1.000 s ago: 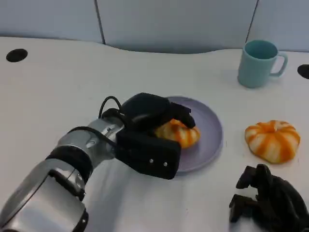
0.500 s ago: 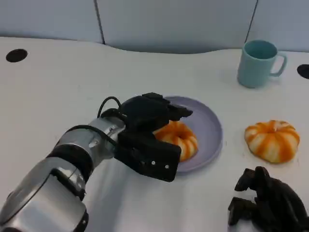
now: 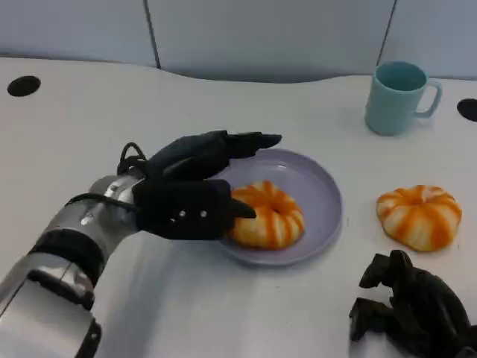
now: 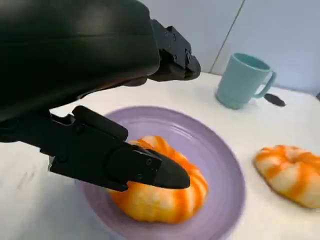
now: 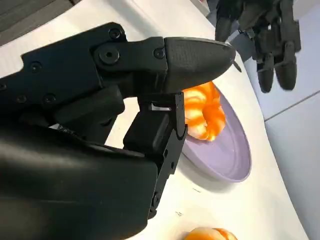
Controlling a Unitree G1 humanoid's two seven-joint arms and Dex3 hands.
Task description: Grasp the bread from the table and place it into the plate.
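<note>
Overhead, the head view looks down on a white table (image 3: 89, 112) with a dark round hole (image 3: 21, 85) near its far left edge and pale grey wall panels (image 3: 261, 30) rising behind it. A lilac plate (image 3: 322, 186) sits near the middle, and an orange-and-white striped bread (image 3: 270, 216) lies inside it toward the near rim. The left robot hand (image 3: 195, 179) hangs over the plate's left side with its fingers stretched out and apart, holding nothing; its thumb tip is at the bread's left edge. A second striped bread (image 3: 419, 216) rests on the table well to the right of the plate, and a teal mug (image 3: 397, 97) stands farther back. The right robot hand (image 3: 410, 309) lies low at the near right, fingers curled in on nothing.

From the left wrist view, the left robot hand (image 4: 150, 120) shows its fingers spread wide above the plate (image 4: 220, 165), the lower finger above the bread (image 4: 165, 200) without gripping it. The mug (image 4: 242, 80) and the other bread (image 4: 290, 172) sit beyond on the white surface.

From the right wrist view, the right robot hand's fingers (image 5: 165, 60) fill the foreground, empty. Past them lie the plate (image 5: 230, 150) with its bread (image 5: 202, 112), and the left robot hand (image 5: 262, 37) hangs open above.
</note>
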